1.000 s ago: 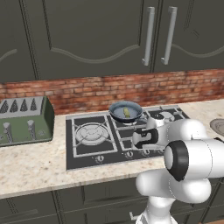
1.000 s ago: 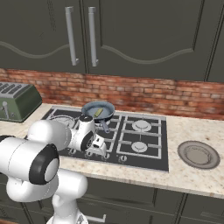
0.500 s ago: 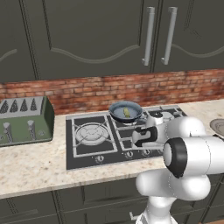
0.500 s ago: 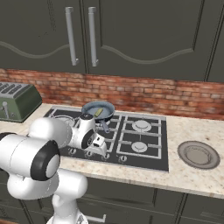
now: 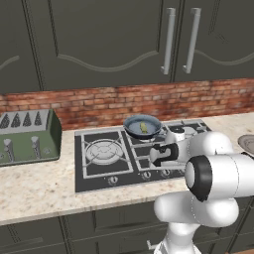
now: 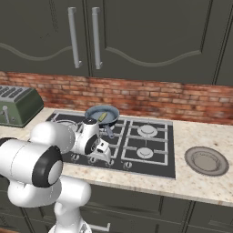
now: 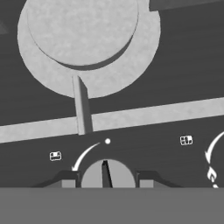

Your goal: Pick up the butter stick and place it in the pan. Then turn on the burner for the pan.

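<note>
The butter stick (image 5: 144, 127) is lying in the pan (image 5: 142, 125); the gripper (image 7: 106, 179), fingers straddling a knob (image 7: 108, 175) at lower centre, is closing to turn it.

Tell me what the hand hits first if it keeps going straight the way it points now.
Probably the round grey stove knob, which sits between the hand's two dark fingertips, just ahead on the black cooktop; depth is hard to judge.

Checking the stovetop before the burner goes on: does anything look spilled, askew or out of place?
Nothing stands out. The butter stick lies inside the pan, which sits level on the hob. The gripper straddles a knob at the hob's front edge.
</note>
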Tool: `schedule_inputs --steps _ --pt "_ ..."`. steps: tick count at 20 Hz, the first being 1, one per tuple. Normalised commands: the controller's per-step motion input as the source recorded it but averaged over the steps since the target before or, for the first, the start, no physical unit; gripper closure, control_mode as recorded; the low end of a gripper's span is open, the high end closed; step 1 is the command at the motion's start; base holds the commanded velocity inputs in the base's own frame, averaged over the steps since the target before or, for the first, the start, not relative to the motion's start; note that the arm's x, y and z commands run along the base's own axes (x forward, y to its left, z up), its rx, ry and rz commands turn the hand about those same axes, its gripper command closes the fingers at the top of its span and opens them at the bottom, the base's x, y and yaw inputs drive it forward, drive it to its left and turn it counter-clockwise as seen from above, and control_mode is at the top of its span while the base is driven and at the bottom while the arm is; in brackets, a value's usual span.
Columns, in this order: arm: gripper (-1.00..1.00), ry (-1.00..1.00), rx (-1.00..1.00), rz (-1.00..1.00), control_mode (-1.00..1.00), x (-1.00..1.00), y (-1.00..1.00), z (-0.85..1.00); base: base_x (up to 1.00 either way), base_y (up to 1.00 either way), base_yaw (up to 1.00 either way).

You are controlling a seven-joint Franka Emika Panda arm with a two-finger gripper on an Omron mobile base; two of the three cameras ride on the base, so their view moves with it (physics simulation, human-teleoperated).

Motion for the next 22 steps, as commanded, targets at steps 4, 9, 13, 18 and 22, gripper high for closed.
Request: schedule_inputs --steps 4,9,13,18,22 --pt "1.0 0.0 0.0 0.09 -1.0 0.0 0.0 0.0 0.0 0.0 0.0" --pt "1.0 0.0 0.0 0.13 -1.0 0.0 0.0 -0.01 0.0 0.0 0.0" --pt "1.0 0.0 0.0 0.14 -1.0 0.0 0.0 -0.02 0.0 0.0 0.0" --pt "1.0 0.0 0.0 0.15 -1.0 0.0 0.0 -0.04 0.0 0.0 0.0" --pt "1.0 0.0 0.0 0.15 -1.0 0.0 0.0 -0.06 0.0 0.0 0.0"
